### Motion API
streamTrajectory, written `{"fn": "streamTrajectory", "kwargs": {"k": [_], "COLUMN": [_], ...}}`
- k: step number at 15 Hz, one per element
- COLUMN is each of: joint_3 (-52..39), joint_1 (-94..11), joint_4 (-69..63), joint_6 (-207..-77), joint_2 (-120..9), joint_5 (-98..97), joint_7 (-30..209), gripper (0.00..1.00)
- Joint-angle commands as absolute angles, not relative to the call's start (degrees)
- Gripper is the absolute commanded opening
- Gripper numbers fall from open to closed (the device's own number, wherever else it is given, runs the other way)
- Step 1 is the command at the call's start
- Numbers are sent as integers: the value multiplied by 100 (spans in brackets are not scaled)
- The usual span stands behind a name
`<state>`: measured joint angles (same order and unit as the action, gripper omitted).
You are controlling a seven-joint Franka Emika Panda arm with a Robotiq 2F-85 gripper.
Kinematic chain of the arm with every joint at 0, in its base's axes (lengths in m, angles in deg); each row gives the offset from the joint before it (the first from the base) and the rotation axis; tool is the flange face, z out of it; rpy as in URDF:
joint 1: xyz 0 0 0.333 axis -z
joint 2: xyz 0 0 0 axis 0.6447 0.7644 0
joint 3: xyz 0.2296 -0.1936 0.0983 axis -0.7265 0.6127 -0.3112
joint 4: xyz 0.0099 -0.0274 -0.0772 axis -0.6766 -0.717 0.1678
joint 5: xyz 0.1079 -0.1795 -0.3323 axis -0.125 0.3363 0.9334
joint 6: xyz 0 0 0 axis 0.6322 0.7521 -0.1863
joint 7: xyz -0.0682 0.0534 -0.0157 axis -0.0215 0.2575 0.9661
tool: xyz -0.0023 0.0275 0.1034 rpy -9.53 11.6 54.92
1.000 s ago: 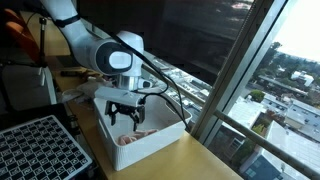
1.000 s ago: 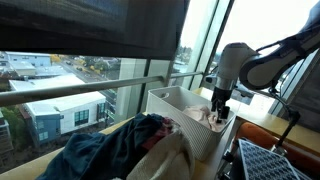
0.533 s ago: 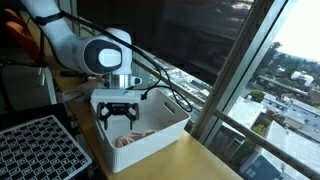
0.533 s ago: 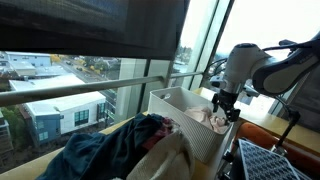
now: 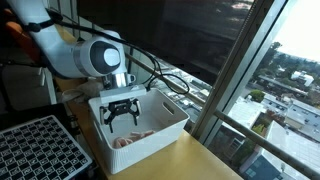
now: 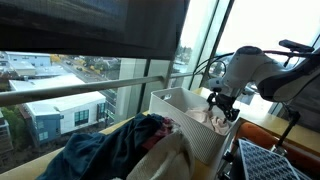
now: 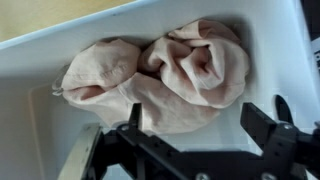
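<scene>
1. Tool [image 5: 122, 112] is recorded as released: jaws spread wide, nothing held. It hangs just above the floor of the white bin [image 5: 165, 132].
2. Pink cloth [image 7: 165, 70] is found bunched on the bin floor, below the tool and apart from it.
3. Step is judged as the approach to a grasp; contact is not yet made.
4. Next move is judged to call for a straight descent astride the thickest fold, clear of the bin wall, then closure.
5. Clothing pile [image 6: 115, 145] is noted beside the bin.

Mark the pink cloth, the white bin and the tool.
pink cloth [image 7: 170, 75], wrist view, middle folds.
white bin [image 5: 155, 143], an exterior view, front wall.
tool [image 5: 122, 119], an exterior view, between its fingertips.
</scene>
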<state>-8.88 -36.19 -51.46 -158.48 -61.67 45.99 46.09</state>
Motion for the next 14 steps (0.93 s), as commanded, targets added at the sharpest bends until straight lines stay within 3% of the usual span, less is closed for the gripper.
{"fn": "streamTrajectory", "kwargs": {"k": [1,8,14], "joint_3": [-838,-909,-647], "joint_1": [-3559,-3554,-3518], "joint_4": [-4546,-3320,-3268], "joint_6": [-15909,-15404,-14872], "joint_2": [-5798,-4880,-4032], "joint_5": [4667,3906,4141], "joint_7": [4341,4030,4204], "gripper": [100,100,100]}}
